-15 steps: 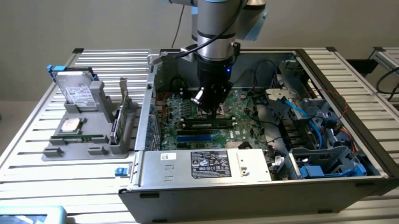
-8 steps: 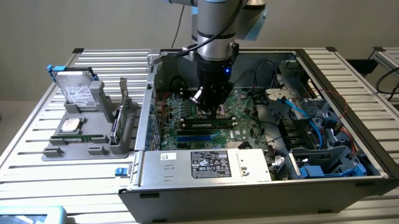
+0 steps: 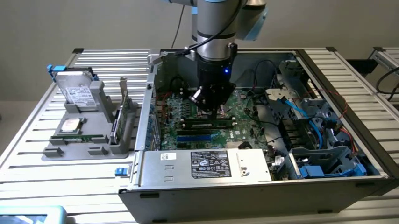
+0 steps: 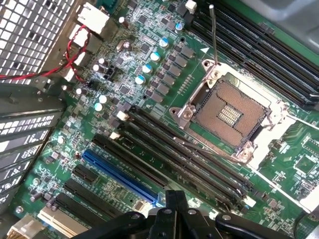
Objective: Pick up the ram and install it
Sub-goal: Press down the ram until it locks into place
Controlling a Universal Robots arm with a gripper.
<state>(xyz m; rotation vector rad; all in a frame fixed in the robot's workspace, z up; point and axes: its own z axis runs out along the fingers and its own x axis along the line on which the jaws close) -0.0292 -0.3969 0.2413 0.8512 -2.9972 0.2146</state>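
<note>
The ram point(image 3: 209, 124), a slim strip with dark chips, stands on edge in a slot of the green motherboard point(image 3: 187, 109) inside the open computer case. My gripper point(image 3: 214, 109) hangs just above and behind its middle, and I cannot tell whether it touches it. In the wrist view the gripper point(image 4: 175, 201) is shut with nothing between its black fingers, and it hovers over the row of long black memory slots point(image 4: 184, 159). From that angle I cannot pick the ram out among the slots.
A bare CPU socket point(image 4: 229, 112) and a blue slot point(image 4: 119, 174) flank the memory slots. The power supply point(image 3: 206, 163) and blue cables point(image 3: 293, 109) crowd the case. On the exterior view's left, a grey holder point(image 3: 68, 149) carries a hard drive point(image 3: 78, 91), an upright card point(image 3: 123, 112) and a thin green strip point(image 3: 81, 138).
</note>
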